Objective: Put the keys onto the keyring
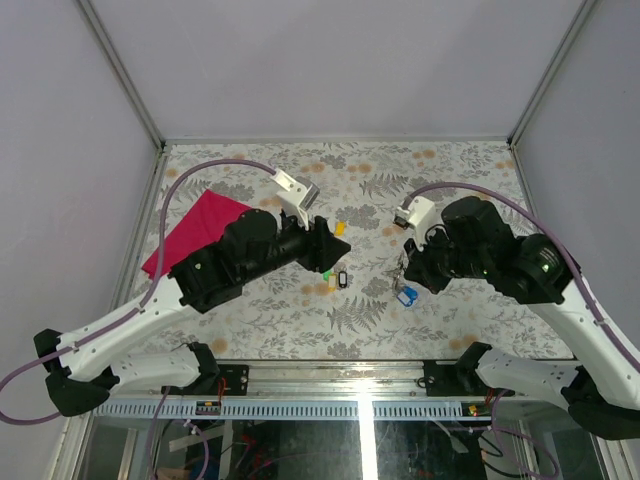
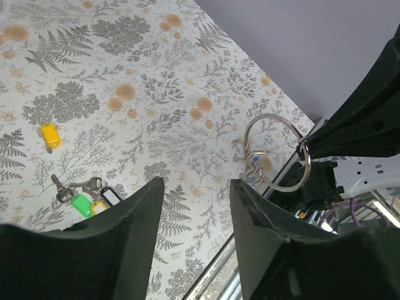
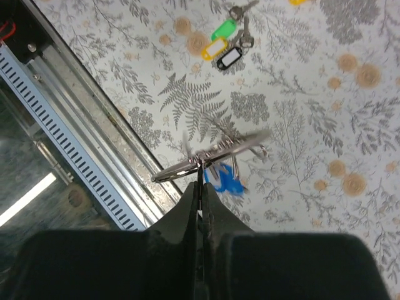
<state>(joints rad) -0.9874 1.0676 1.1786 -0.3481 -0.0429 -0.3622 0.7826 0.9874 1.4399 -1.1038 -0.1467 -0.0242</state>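
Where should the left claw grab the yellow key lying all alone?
Pinch the yellow key by its plastic tag, across the narrow sides, coming straight down. It lies flat on the table with nothing beside it, and the open left claw should fit around it.

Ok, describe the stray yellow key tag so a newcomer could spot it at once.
On the floral tabletop, look between the two arms, just past the tip of the left gripper, on the far side. The yellow key tag lies there alone; the only other yellow tag is bunched with green and black ones in the key cluster nearer the arms.
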